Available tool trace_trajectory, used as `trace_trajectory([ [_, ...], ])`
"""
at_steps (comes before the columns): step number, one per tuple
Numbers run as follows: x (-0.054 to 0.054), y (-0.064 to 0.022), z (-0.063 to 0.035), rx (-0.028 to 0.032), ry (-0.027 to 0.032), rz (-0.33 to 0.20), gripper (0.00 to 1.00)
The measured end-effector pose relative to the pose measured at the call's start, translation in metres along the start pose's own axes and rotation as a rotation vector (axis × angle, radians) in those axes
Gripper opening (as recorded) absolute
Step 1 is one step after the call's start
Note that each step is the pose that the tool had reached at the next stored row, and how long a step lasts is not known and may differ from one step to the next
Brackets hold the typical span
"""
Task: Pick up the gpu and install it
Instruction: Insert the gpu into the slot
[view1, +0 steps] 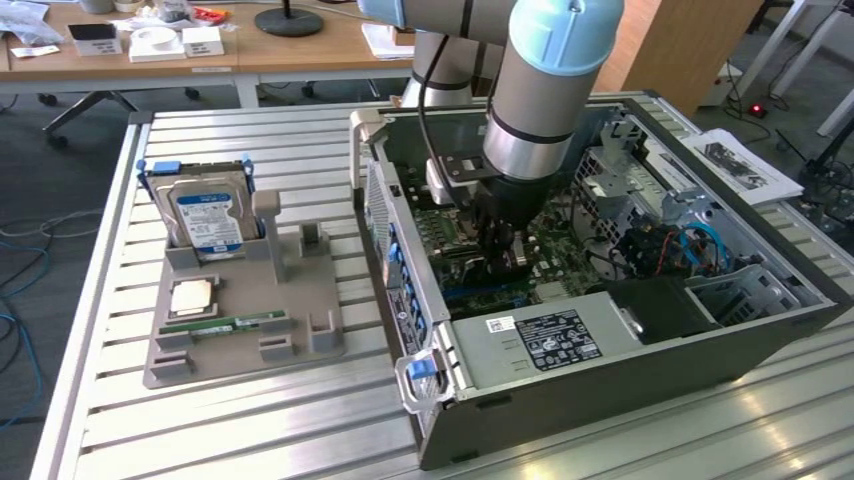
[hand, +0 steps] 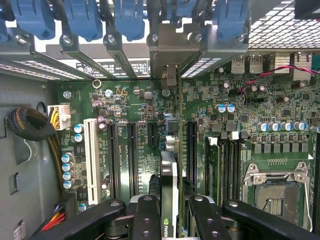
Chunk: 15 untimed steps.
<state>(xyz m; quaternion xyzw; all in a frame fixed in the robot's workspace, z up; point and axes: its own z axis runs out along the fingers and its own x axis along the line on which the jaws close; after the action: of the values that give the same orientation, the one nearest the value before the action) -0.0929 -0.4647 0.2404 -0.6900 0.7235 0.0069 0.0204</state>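
Partly hidden gpu (hand: 169, 200) edge-on, clamped in tool (hand: 169, 220), over motherboard (hand: 135, 130) slots.

You see a ribbed metal table (view1: 240, 420) with a dull brushed sheen. The tray (view1: 307, 345) on it looks like matt grey plastic. The hard drive (view1: 211, 222) shows bright metal under a glossy blue-white label. The computer case (view1: 641, 375) is matt grey sheet metal. The motherboard (hand: 135, 145) is dark green, semi-gloss. The gpu (hand: 169, 195) looks matt black, perhaps plastic-shrouded. The gripper (hand: 168, 212) fingers (hand: 145, 215) are black with a slight sheen.
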Motion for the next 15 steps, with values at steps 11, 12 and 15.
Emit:
trace_trajectory([
  [11, 0.0, 0.0, 0.0, 0.0, 0.0, 0.0, 0.27],
  [12, 0.0, 0.0, 0.0, 0.0, 0.0, 0.0, 0.27],
  [15, -0.0001, 0.0004, 0.0003, 0.0002, -0.0007, 0.001, 0.27],
])
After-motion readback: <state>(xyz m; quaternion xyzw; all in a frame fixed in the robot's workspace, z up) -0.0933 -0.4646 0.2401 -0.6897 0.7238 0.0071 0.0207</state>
